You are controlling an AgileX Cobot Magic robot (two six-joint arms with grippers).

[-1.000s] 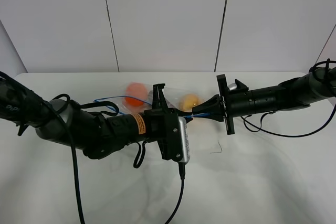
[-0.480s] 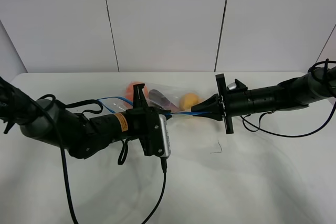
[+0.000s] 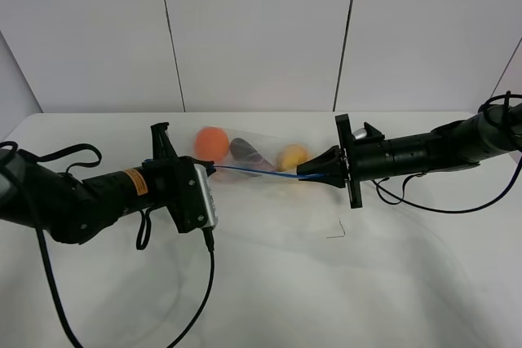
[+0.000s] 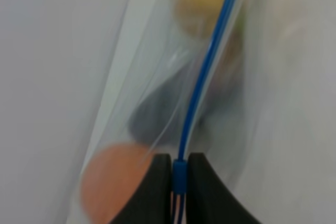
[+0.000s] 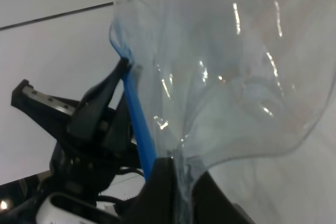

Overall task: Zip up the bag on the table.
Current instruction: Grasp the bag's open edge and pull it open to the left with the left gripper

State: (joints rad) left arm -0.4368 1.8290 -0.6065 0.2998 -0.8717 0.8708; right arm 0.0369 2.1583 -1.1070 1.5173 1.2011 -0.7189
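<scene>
The clear bag (image 3: 253, 159) lies at the back middle of the white table (image 3: 342, 283), with an orange fruit (image 3: 212, 143), a dark fruit (image 3: 244, 151) and a yellow fruit (image 3: 293, 156) inside. Its blue zipper strip (image 3: 253, 171) is stretched taut between both grippers. My left gripper (image 3: 210, 170) is shut on the strip at the bag's left end; the left wrist view shows its fingers pinching the blue strip (image 4: 179, 177). My right gripper (image 3: 303, 174) is shut on the bag's right end; the right wrist view shows the strip (image 5: 139, 124) and crinkled plastic (image 5: 231, 77).
Black cables trail from both arms over the table, one hanging toward the front edge (image 3: 200, 299) and one at the right (image 3: 440, 205). A small pencil mark (image 3: 336, 231) is on the tabletop. A panelled white wall (image 3: 261, 30) stands behind the table.
My left gripper has slid left along the blue strip, from the bag's middle to its left end. The fruits are now all in view inside the bag. The right gripper has held still.
</scene>
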